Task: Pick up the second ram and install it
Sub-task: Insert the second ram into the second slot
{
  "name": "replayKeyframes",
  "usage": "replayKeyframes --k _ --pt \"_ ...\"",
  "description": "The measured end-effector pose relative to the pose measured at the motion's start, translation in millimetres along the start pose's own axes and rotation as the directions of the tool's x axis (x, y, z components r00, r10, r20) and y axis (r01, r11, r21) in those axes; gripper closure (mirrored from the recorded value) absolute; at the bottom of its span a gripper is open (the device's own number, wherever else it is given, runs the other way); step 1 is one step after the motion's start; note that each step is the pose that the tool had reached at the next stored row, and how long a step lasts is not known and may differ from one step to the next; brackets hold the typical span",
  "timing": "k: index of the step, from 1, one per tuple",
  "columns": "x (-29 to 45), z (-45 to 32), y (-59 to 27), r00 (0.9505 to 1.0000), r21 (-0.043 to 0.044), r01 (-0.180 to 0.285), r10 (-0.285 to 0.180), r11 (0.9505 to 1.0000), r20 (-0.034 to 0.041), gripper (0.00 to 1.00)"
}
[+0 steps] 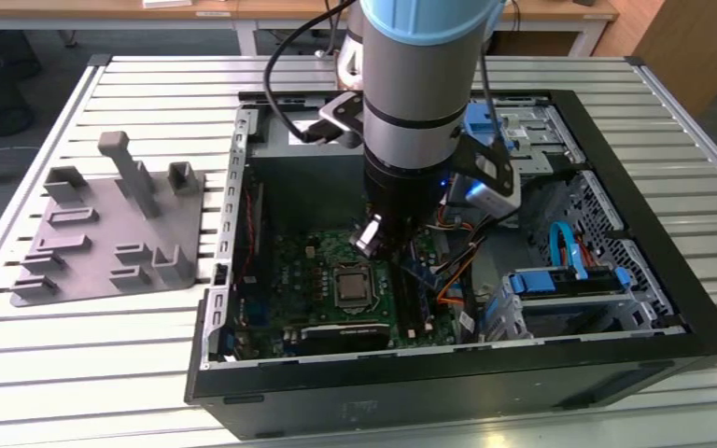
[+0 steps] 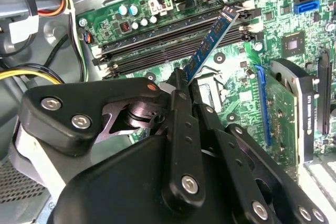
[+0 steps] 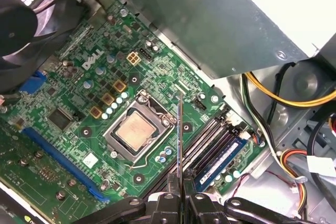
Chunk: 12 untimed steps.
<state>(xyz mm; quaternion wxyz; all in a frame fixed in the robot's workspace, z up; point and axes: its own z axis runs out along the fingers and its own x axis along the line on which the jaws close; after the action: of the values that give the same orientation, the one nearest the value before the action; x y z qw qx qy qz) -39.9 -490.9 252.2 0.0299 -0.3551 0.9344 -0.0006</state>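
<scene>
Gripping the second ram (image 2: 212, 43), the end effector (image 3: 180, 195) hangs over the motherboard (image 3: 73, 85) — near the memory slots (image 3: 212, 142).

In the exterior view the arm (image 1: 421, 93) runs off the top edge and covers part of the motherboard (image 1: 321, 271). In the second wrist view the gripper (image 2: 181, 82) hides the near end of the memory stick (image 2: 212, 40), probably pinched there.

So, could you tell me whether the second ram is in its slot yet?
Out: the tool grips the second ram, angled across the memory slots, not along one.
</scene>
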Motion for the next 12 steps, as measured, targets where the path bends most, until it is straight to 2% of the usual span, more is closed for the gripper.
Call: replayKeyframes --k 12 --pt "0.0 0.3 0.0 0.9967 0.0053 -0.081 0.081 0.9967 -0.0022 0.86"
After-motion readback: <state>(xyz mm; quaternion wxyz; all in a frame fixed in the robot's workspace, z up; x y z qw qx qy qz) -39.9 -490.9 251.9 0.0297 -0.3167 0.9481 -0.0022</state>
